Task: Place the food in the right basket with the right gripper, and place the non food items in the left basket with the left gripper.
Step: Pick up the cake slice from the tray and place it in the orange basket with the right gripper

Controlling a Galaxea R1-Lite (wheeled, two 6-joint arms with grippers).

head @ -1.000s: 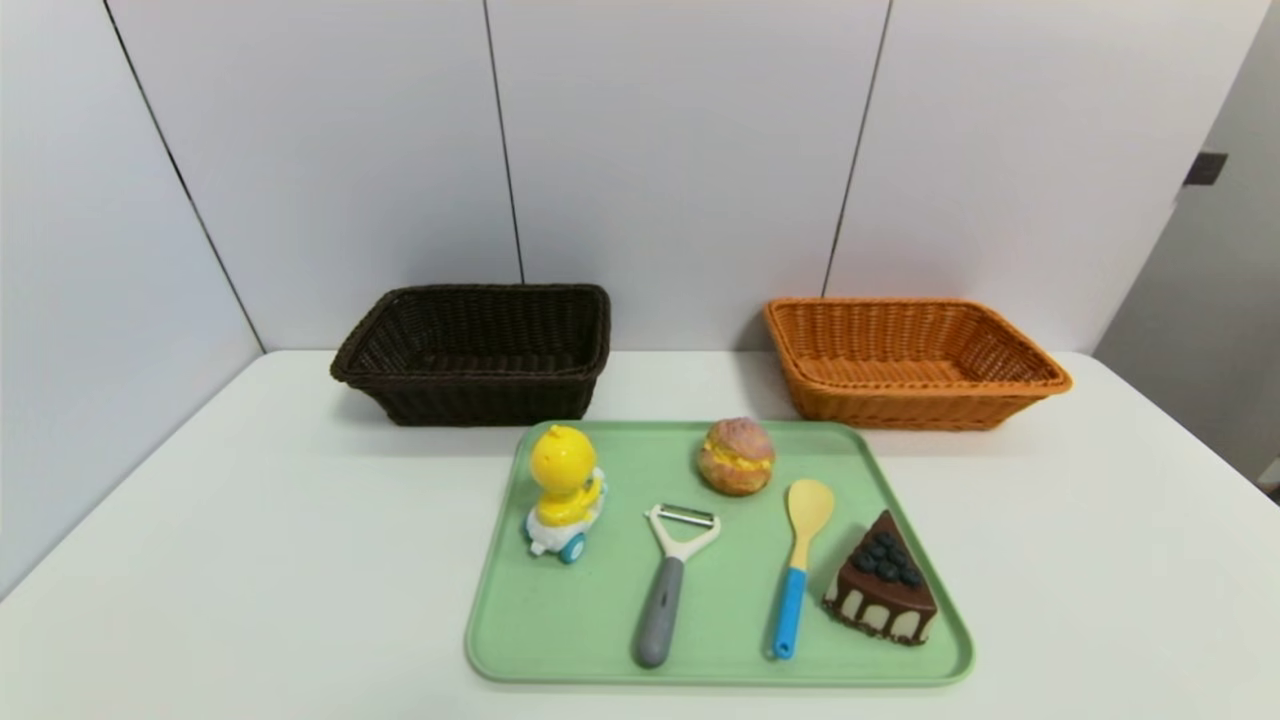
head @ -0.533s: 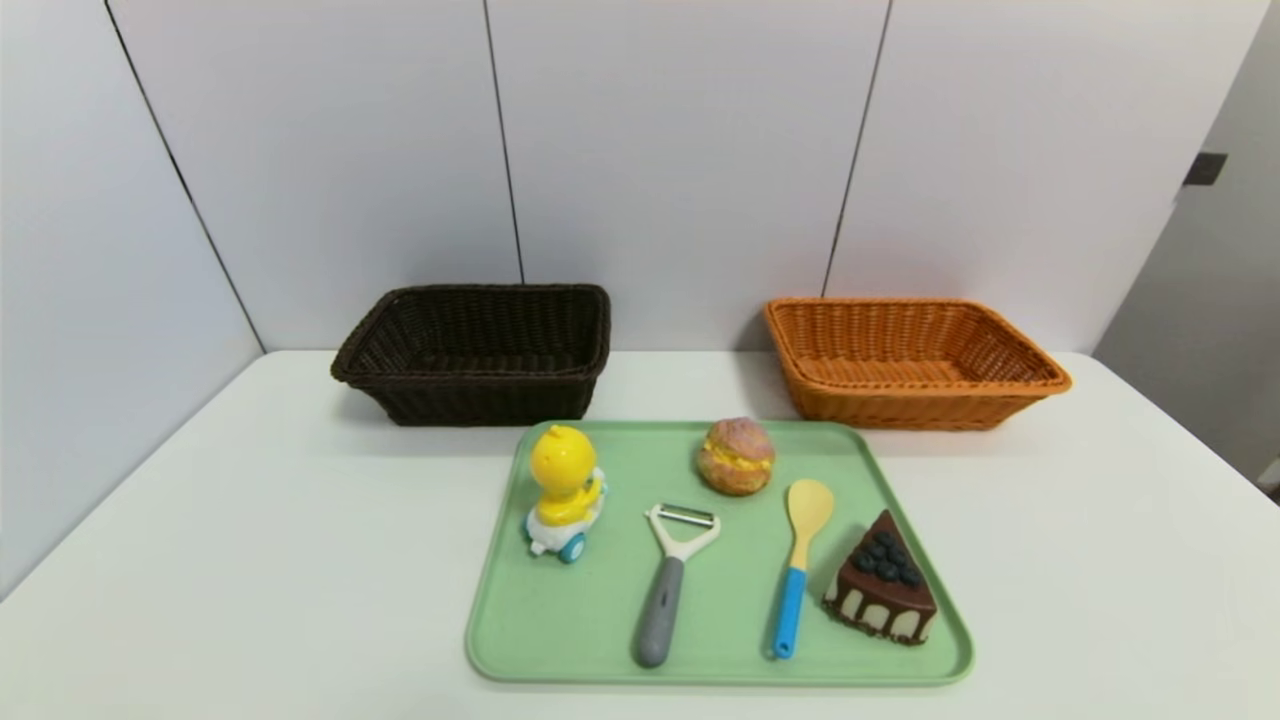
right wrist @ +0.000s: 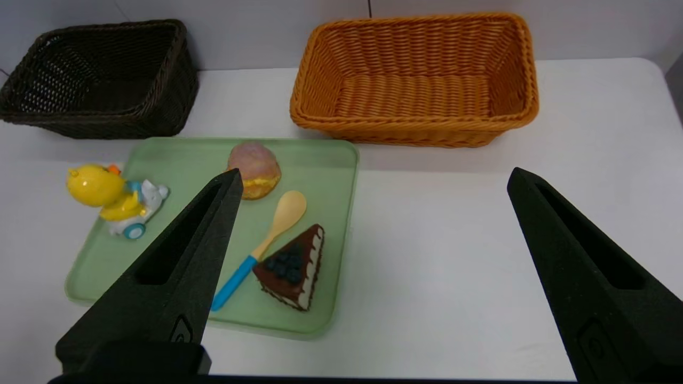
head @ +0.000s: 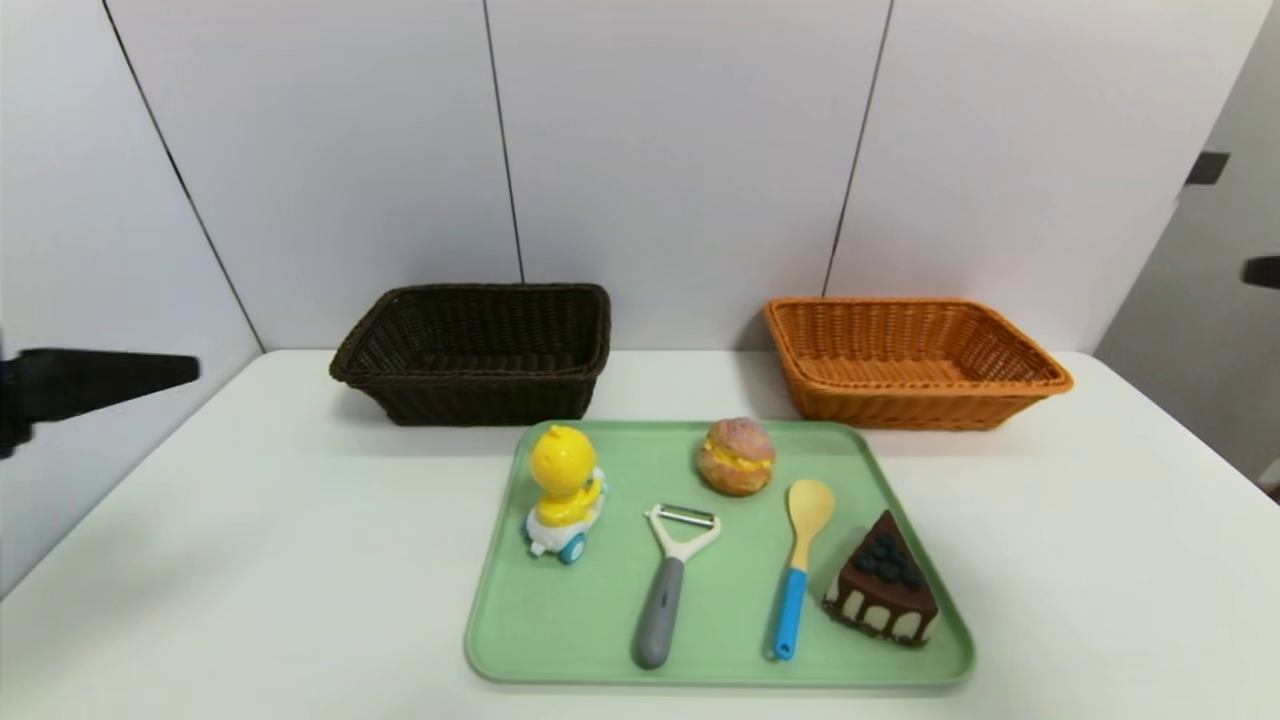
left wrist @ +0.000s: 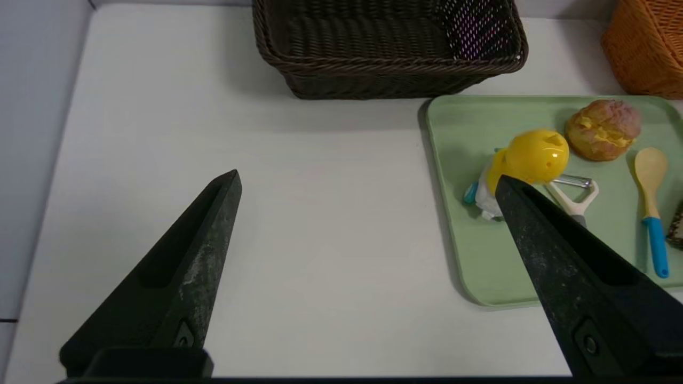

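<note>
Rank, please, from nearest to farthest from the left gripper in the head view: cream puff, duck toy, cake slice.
From the left gripper:
1. Duck toy, tray's left side
2. Cream puff, far edge, right of middle
3. Cake slice, right side

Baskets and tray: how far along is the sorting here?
Nothing looks sorted: the dark basket and orange basket show empty interiors. Neither open gripper, left or right, holds anything. Left to sort from the tray: duck toy, peeler, spoon, cream puff, cake slice.
</note>
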